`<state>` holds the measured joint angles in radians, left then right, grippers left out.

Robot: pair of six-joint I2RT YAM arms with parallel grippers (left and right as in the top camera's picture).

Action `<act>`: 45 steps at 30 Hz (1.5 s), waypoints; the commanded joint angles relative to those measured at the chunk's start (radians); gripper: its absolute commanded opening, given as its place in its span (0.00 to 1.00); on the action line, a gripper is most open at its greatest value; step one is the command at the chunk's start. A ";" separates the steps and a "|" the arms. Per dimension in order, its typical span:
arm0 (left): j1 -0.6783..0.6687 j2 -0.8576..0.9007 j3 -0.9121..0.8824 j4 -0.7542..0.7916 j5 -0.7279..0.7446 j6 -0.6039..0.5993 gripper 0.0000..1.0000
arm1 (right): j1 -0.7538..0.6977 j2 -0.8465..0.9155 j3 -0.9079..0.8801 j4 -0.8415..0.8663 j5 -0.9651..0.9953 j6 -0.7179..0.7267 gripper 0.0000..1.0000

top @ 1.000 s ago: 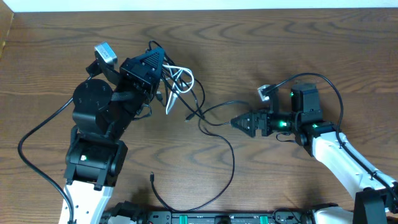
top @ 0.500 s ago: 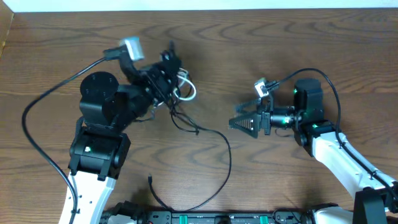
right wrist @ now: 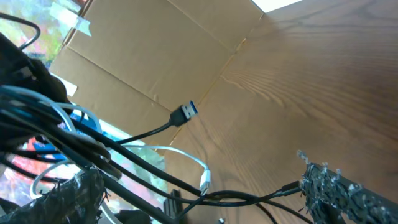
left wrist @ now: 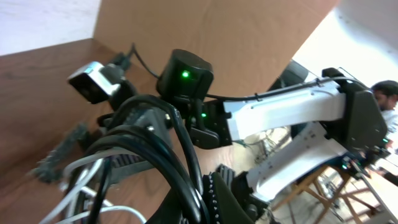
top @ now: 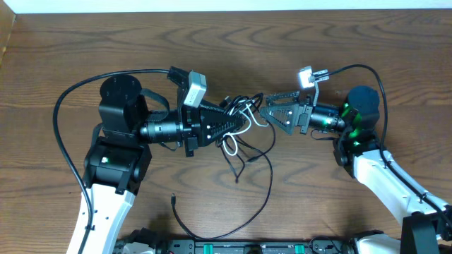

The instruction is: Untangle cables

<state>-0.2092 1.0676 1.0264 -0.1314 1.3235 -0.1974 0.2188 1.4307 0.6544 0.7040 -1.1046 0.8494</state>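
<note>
The cables (top: 240, 116) are a bunch of black cords and one white cord, lifted at the table's middle. My left gripper (top: 227, 125) points right and is shut on the bunch; in the left wrist view thick black loops (left wrist: 180, 168) press between its fingers (left wrist: 217, 196). My right gripper (top: 267, 107) faces it from the right, open, with black strands (right wrist: 261, 198) and the white plug (right wrist: 205, 182) crossing between its fingers (right wrist: 339, 193). A black USB plug (right wrist: 185, 114) hangs free. One long black cord (top: 265, 190) trails down to a plug (top: 173, 201) on the table.
The wooden table (top: 353, 42) ends at a cardboard wall (top: 6, 35) on the left. A black rail with green lights (top: 233, 247) runs along the front edge. The left arm's own thick cable (top: 63, 120) arcs out to the left.
My left arm has swung round to point right, carrying the bunch from the back left to the middle. The right gripper has risen and closed in until strands cross between its open fingers.
</note>
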 commanded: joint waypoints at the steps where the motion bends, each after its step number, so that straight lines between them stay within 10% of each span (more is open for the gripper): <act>1: 0.000 0.006 0.025 0.005 0.082 0.033 0.07 | 0.027 0.001 0.005 0.004 0.030 0.036 0.99; 31: -0.008 0.018 0.025 0.005 0.046 0.032 0.08 | 0.143 0.001 0.005 0.165 0.089 0.066 0.96; 45: -0.144 0.017 0.025 0.005 0.053 0.032 0.08 | 0.148 0.001 0.005 -0.479 0.817 0.063 0.98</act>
<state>-0.3500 1.0912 1.0264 -0.1310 1.3464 -0.1822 0.3668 1.4330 0.6586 0.2646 -0.4210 0.9138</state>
